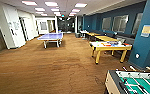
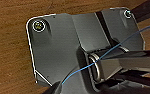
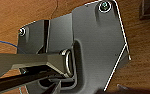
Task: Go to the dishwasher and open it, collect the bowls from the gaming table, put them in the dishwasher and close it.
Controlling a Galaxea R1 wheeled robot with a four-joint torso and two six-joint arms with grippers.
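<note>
The brown carpet (image 1: pixel 48 67) spreads over most of the head view, a long open hall. At about eleven o'clock, well off, stands a blue table-tennis table (image 1: pixel 51 37). At about two o'clock is the gaming table (image 1: pixel 110 47), a white worktop on yellow legs carrying flat colourful boxes; whether the bowls sit among them is too blurred to tell. Behind it runs a row of yellow-topped tables (image 1: pixel 103 38) along the dark teal wall (image 1: pixel 146 37). At about two o'clock, close by, juts the corner of the foosball table (image 1: pixel 133 82) with its green field.

The robot seems to be driving. A good line would swing wide of the foosball corner and approach the worktop's long side squarely. Whether either claw is spread or pressed together, I cannot tell.
</note>
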